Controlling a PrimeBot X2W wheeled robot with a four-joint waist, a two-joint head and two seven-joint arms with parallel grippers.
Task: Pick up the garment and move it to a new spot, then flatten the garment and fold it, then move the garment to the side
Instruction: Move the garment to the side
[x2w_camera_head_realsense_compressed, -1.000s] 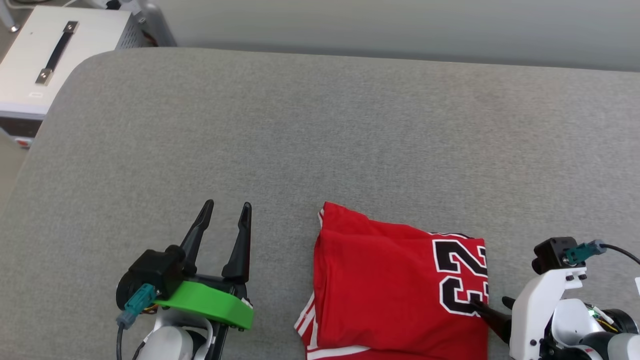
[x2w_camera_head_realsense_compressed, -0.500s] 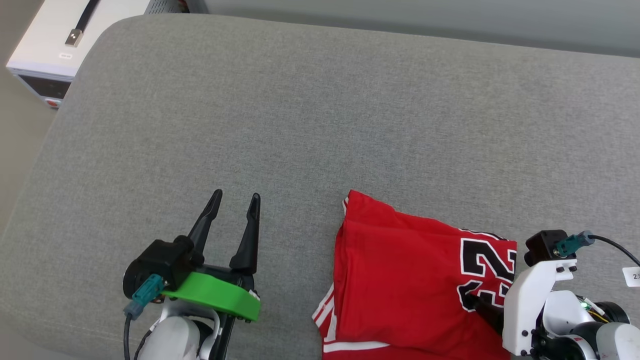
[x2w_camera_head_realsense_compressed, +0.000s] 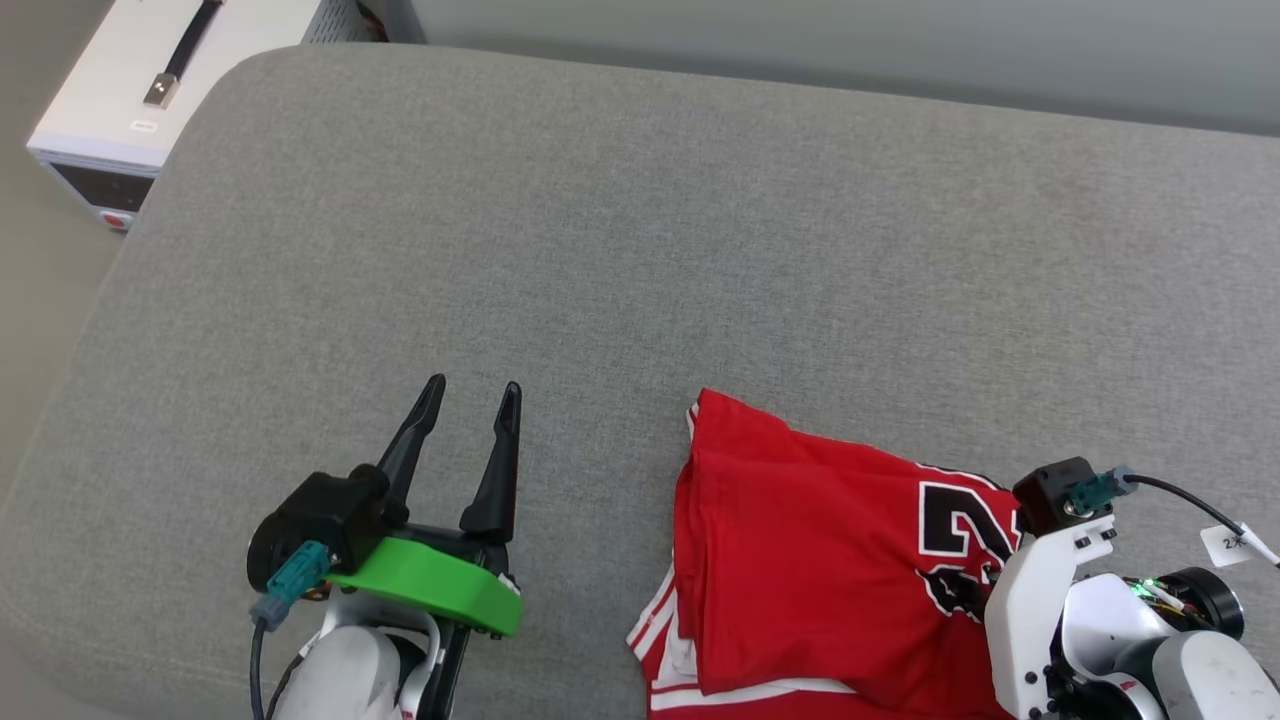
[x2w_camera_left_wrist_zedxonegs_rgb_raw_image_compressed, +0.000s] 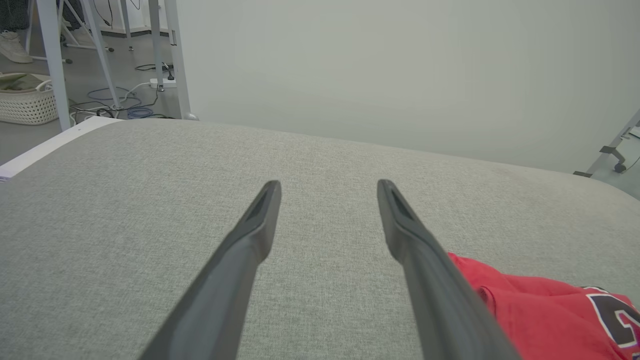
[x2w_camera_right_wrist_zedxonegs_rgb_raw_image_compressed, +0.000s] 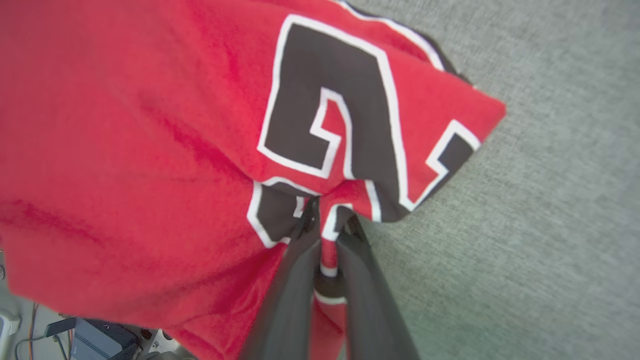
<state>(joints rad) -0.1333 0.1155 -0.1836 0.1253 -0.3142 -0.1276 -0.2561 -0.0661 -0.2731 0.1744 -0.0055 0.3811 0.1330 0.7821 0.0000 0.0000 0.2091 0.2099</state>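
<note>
The garment (x2w_camera_head_realsense_compressed: 800, 560), a folded red jersey with black-and-white lettering and striped trim, lies near the front right of the grey cushioned surface (x2w_camera_head_realsense_compressed: 640, 250). My right gripper (x2w_camera_right_wrist_zedxonegs_rgb_raw_image_compressed: 327, 215) is shut on the garment's (x2w_camera_right_wrist_zedxonegs_rgb_raw_image_compressed: 150, 125) right edge at the lettering, and the cloth puckers between the fingers. In the head view the white right wrist (x2w_camera_head_realsense_compressed: 1040, 590) covers that grip. My left gripper (x2w_camera_head_realsense_compressed: 472, 390) stands open to the left of the garment, apart from it, with nothing between its fingers. In the left wrist view the left gripper (x2w_camera_left_wrist_zedxonegs_rgb_raw_image_compressed: 328, 185) hovers over bare cushion, with the garment (x2w_camera_left_wrist_zedxonegs_rgb_raw_image_compressed: 540, 310) at the lower right.
A white box (x2w_camera_head_realsense_compressed: 130, 90) with a black handle stands off the cushion's far left corner. A pale wall (x2w_camera_left_wrist_zedxonegs_rgb_raw_image_compressed: 400, 75) runs behind the cushion. A white basket (x2w_camera_left_wrist_zedxonegs_rgb_raw_image_compressed: 25, 102), cables and metal legs are on the floor at the far left.
The right gripper has shut on the garment's right edge, and the cloth there has bunched and lifted. The head camera has shifted. The left gripper stays open in place.
</note>
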